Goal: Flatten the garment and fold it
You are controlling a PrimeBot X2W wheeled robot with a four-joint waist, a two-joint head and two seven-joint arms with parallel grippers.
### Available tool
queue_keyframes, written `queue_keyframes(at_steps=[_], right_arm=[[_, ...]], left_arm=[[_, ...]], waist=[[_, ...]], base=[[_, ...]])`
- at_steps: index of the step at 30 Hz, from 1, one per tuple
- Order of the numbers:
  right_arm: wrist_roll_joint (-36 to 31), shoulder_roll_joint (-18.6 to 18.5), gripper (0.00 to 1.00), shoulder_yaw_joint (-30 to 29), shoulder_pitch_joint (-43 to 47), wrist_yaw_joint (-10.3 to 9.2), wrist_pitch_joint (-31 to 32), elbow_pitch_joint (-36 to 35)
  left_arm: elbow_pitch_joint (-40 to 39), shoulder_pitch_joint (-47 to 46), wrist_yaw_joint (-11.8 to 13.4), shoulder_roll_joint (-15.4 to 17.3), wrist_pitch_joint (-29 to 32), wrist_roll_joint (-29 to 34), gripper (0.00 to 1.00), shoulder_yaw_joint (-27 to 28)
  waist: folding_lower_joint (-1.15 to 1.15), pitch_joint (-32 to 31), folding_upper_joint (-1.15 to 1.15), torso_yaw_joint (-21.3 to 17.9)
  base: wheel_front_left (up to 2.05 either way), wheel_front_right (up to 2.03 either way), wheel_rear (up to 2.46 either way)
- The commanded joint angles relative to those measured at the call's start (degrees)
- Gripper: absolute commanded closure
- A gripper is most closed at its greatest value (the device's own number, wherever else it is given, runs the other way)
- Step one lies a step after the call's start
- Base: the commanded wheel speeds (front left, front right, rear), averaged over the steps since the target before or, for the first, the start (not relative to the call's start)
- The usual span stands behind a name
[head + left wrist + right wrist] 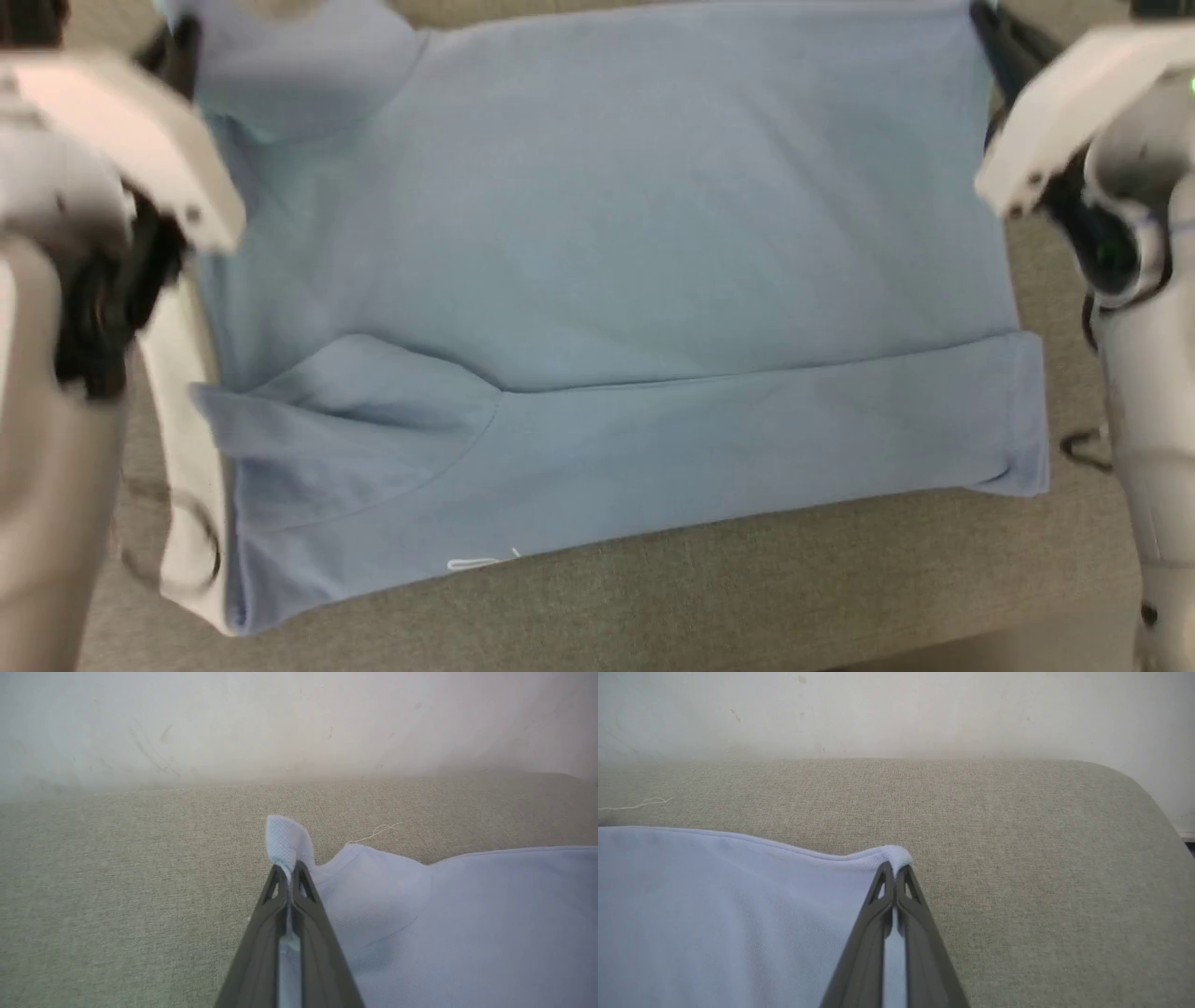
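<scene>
Shirt (607,233) lies spread on the grey cushion (747,579); left gripper (289,870) and right gripper (893,870) each closed tight on a far corner, cloth pinched; I hold both so the panel goes taut and square for the fold

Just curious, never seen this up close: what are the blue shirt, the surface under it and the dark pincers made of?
The garment: soft matte knit, perhaps cotton, going by its fine pitted texture. The surface: greyish-beige woven upholstery fabric, weave visible. The left gripper: matte dark plastic probably, with moulded triangular cut-outs; possibly rubber.
</scene>
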Motion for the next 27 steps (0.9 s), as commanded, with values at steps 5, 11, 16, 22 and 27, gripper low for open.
queue_keyframes(at_steps=[5,11,16,22,27], right_arm=[[1.3,-2.5,1.0,0.5,6.2,-0.12,-3.4,-0.7],[1.1,-4.7,1.0,-0.1,13.8,-0.12,-2.2,-1.2],[0.4,-6.0,1.0,-0.8,20.4,-0.12,1.1,-3.2],[-1.0,-6.4,1.0,-1.6,26.8,-0.12,5.6,-5.4],[-1.8,-5.8,1.0,-1.7,29.3,-0.12,8.1,-5.4]], left_arm=[[-7.0,12.0,1.9,-0.9,-3.9,-2.7,1.0,2.8],[-12.7,24.9,2.7,-2.8,-6.4,-4.8,1.0,2.5],[-13.3,33.5,3.0,-5.2,-8.5,-6.7,1.0,1.7],[-10.9,39.3,2.6,-7.3,-10.2,-8.2,1.0,0.2],[-7.6,40.6,2.1,-7.6,-10.3,-7.9,1.0,-1.1]], waist=[[0.01,-9.0,0.0,2.5],[0.01,-12.0,0.0,3.9],[0.01,-13.2,0.0,4.4],[0.01,-13.4,0.0,4.6],[0.01,-13.0,0.0,4.9]], base=[[0.0,0.0,0.0],[0.0,0.0,0.0],[0.0,0.0,0.0],[0.0,0.0,0.0],[0.0,0.0,0.0]])
